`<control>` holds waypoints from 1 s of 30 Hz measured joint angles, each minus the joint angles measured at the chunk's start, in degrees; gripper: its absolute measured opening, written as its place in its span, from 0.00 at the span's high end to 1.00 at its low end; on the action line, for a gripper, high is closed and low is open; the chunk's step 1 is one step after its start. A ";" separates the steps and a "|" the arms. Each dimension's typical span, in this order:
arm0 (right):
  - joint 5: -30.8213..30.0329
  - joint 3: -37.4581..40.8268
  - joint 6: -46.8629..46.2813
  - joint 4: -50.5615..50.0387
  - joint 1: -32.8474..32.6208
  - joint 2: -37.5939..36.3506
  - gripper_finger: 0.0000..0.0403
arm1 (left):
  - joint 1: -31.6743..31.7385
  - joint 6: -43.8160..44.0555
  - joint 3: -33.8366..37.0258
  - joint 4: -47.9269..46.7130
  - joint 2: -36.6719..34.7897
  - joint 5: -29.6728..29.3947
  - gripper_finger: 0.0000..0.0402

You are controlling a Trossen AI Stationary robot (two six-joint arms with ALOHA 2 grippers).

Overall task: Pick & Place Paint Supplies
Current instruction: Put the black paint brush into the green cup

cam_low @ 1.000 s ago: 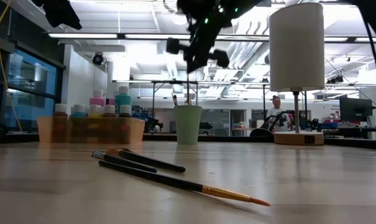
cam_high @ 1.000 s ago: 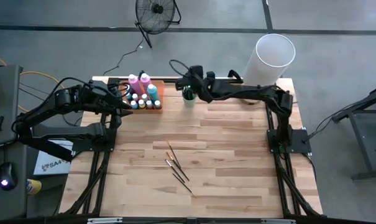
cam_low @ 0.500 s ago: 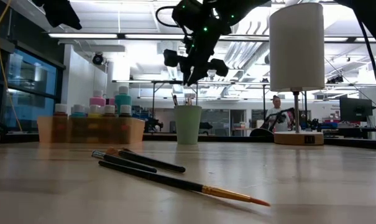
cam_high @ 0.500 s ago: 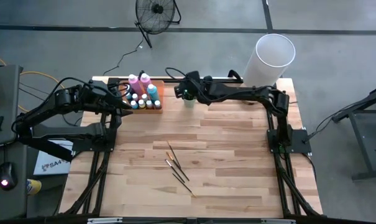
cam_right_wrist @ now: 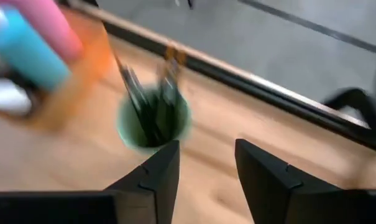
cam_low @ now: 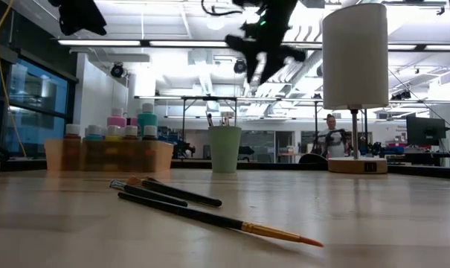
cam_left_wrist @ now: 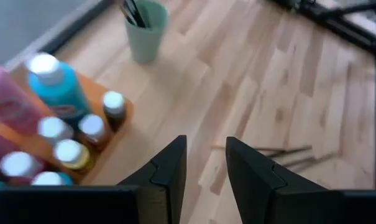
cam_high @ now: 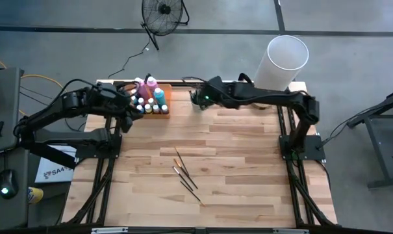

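several brushes (cam_high: 186, 175) lie loose mid-table, well apart from the green cup (cam_high: 197, 101), which holds more brushes. the bottles (cam_high: 149, 99) stand in the orange tray (cam_high: 164, 110) just beside the cup. the right gripper (cam_right_wrist: 203, 168) hangs above the cup, fingers apart and empty. the left gripper (cam_left_wrist: 206, 168) hovers over the tray, fingers slightly apart, empty.

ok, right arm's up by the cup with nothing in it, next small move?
Probably draw the right gripper back to the right, away from the cup, while the left one goes toward the loose brushes mid-table. Its fingers are open and empty above the green cup, which already holds brushes, while several still lie flat on the wood. The left gripper waits by the orange tray.
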State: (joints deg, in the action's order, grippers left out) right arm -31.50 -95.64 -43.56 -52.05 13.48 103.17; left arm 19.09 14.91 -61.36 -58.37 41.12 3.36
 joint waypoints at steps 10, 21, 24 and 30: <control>0.17 0.02 1.36 -23.65 -5.68 -9.65 0.62 | -0.04 -19.83 0.00 3.98 14.26 8.78 0.73; 0.32 0.02 1.37 -30.49 -12.71 -20.46 0.62 | -8.18 -48.25 0.02 9.86 35.81 9.07 0.69; 0.32 0.02 0.82 -30.87 -15.09 -22.37 0.62 | -11.75 -53.98 0.02 10.78 40.65 5.18 0.64; 0.07 0.02 -1.35 -31.52 -18.77 -24.70 0.62 | -15.73 -62.82 0.04 14.28 49.03 0.47 0.54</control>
State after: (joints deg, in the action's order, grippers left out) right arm -31.43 -95.61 -44.91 -83.57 -5.30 78.47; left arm 3.36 -47.91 -61.32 -44.08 90.15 3.83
